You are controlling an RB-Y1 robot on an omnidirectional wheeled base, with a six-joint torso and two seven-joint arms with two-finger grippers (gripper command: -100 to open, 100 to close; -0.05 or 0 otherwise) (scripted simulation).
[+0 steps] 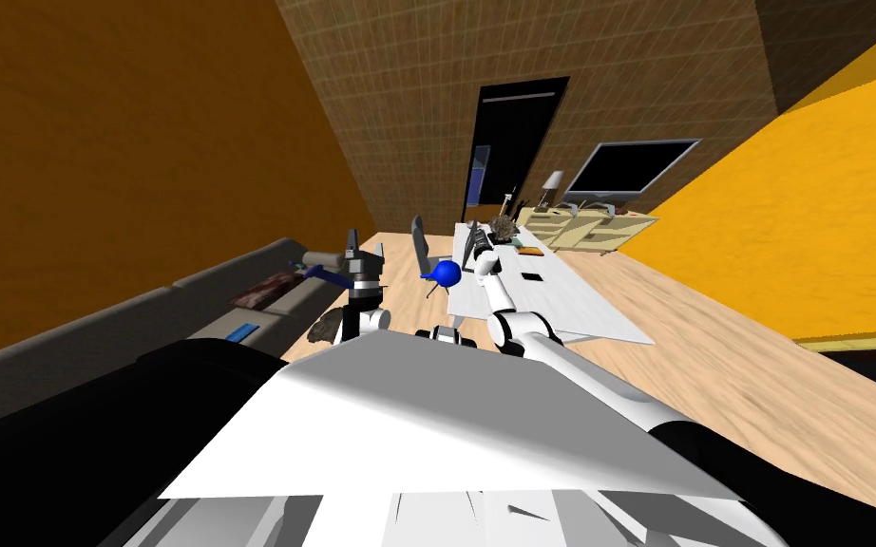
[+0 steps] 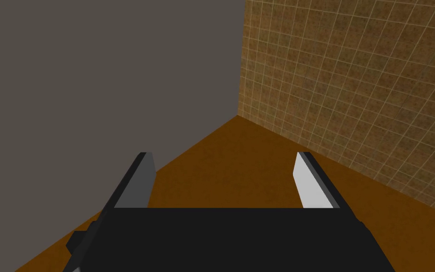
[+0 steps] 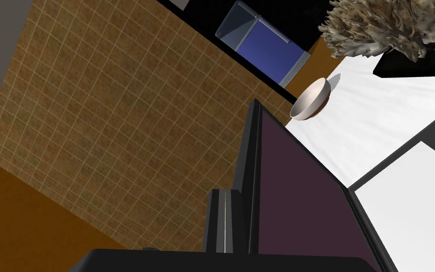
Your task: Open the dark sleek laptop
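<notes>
The dark laptop (image 1: 471,247) stands on the white table (image 1: 569,304), its lid raised. In the right wrist view the lid's dark purple screen (image 3: 296,189) rises at a steep angle. My right gripper (image 3: 224,192) is shut, its fingers pressed together right beside the lid's back edge (image 3: 248,156); whether they touch it I cannot tell. In the head view my right arm reaches over the table to the laptop, with the right gripper (image 1: 481,254) at its near side. My left gripper (image 1: 365,254) is held up to the left of the table, open (image 2: 224,158) with nothing between its fingers.
A pale bowl (image 3: 311,99) and a bushy dried plant in a black pot (image 3: 391,28) sit on the table behind the laptop. A chair (image 1: 418,242) and a blue object (image 1: 447,273) stand left of the table, a grey sofa (image 1: 237,304) further left. A TV (image 1: 631,169) stands on a cabinet (image 1: 588,228).
</notes>
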